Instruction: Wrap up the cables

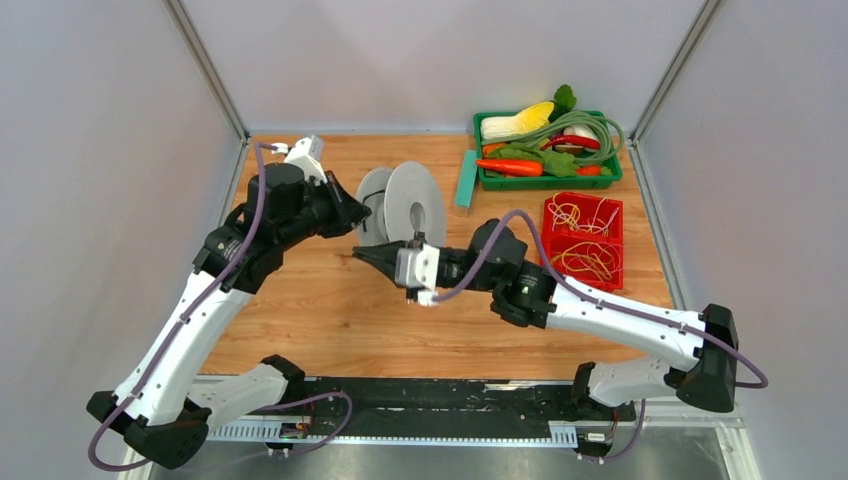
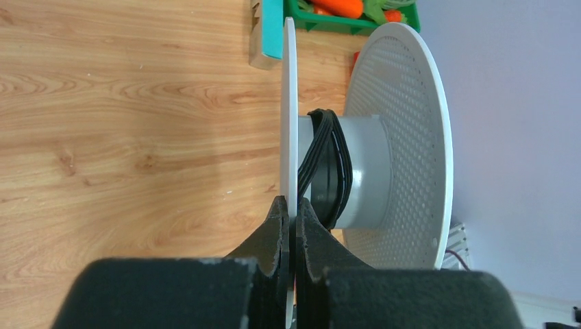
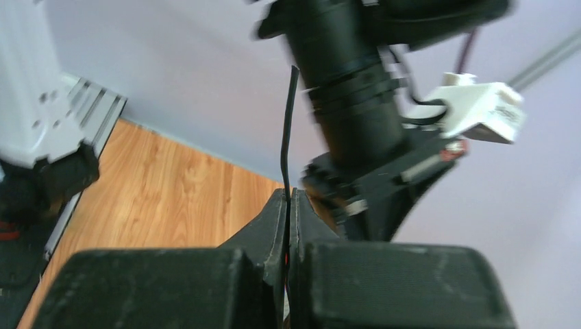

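Your left gripper (image 2: pixel 293 211) clamps the spool (image 2: pixel 404 123) by its flange, black cable (image 2: pixel 337 161) looped round the hub. Your right gripper (image 3: pixel 288 202) pinches that cable (left arm (image 3: pixel 356 103) looming close behind it); green tray (image 1: pixel 545 182) beyond the spool.

Green tray (image 1: pixel 550 183) holds vegetables (image 1: pixel 510 166); red tray (image 1: pixel 547 235) just nearer.

Robot test cell, lab-type setting. Plain grey panel walls (image 1: pixel 100 150) in metal framing (image 1: pixel 206 65) boxed in a wooden table (image 1: pixel 330 310). Two arms (image 1: pixel 190 310) sat bolted to a black rail (image 1: pixel 430 395), with a green bin (image 1: pixel 548 184) of plastic vegetables (image 1: pixel 510 167) and a red bin (image 1: pixel 546 245) of rubber bands (image 1: pixel 590 260) alongside.
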Robot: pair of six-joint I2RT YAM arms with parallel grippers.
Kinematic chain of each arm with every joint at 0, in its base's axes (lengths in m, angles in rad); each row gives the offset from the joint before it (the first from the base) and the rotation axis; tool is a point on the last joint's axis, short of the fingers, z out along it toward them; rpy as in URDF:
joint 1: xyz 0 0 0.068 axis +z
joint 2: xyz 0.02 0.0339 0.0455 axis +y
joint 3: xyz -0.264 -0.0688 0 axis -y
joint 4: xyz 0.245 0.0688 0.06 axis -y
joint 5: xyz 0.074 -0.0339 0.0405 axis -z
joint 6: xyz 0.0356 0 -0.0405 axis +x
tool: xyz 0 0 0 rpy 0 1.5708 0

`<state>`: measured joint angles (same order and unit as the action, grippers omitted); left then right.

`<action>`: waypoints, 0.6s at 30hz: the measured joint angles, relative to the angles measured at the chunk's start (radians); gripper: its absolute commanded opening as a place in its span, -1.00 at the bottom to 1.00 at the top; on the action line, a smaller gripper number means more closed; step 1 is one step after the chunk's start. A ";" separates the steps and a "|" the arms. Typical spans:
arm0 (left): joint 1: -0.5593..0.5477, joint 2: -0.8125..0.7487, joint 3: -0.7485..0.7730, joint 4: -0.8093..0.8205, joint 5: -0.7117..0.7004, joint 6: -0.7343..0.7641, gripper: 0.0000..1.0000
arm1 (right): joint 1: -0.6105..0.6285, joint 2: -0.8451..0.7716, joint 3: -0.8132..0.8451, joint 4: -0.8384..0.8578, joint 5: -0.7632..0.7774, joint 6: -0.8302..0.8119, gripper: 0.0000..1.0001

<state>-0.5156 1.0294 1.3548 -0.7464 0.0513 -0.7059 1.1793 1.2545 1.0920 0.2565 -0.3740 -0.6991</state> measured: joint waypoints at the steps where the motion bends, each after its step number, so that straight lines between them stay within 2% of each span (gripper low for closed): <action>1: -0.007 -0.006 -0.015 0.005 -0.005 0.004 -1.00 | -0.010 0.012 0.027 0.007 0.021 0.053 -0.99; 6: -0.029 -0.037 -0.072 0.013 -0.019 0.031 -1.00 | -0.067 0.076 0.147 0.009 0.140 0.278 -0.99; 10: -0.065 -0.086 -0.121 0.060 -0.051 0.098 -1.00 | -0.149 0.133 0.264 -0.074 0.225 0.469 -0.99; 14: -0.150 -0.174 -0.198 0.150 -0.127 0.231 -1.00 | -0.241 0.171 0.358 -0.205 0.271 0.680 -0.99; 18: -0.212 -0.252 -0.261 0.232 -0.205 0.382 -1.00 | -0.333 0.176 0.381 -0.321 0.282 0.874 -0.99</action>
<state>-0.7277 0.7776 1.0939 -0.5140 -0.1539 -0.3237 0.8467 1.4307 1.4727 -0.0643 -0.0925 0.1753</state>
